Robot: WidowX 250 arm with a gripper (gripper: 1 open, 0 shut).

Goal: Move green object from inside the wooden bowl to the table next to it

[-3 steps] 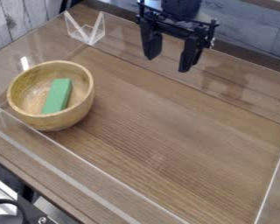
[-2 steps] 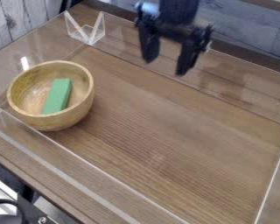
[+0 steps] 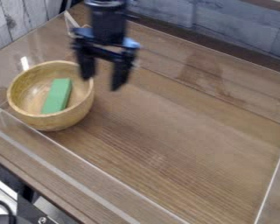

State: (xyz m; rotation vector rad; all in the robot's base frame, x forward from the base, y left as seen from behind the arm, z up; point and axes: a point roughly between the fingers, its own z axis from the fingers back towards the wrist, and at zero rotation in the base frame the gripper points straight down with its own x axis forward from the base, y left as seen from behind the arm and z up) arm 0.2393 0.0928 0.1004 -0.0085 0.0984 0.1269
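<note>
The claw [image 3: 101,73] hangs in the upper left of the frame, pointing down, its two dark fingers [image 3: 119,74] spread wide with nothing between them. It sits just right of the wooden bowl [image 3: 25,115], its left finger over the bowl's right rim. The green object [image 3: 57,96] lies flat inside the bowl at left centre. The table [image 3: 178,149] fills the rest, bordered by a clear wall [image 3: 276,179].

Lab bench: acrylic-walled table [image 3: 166,131]
</note>
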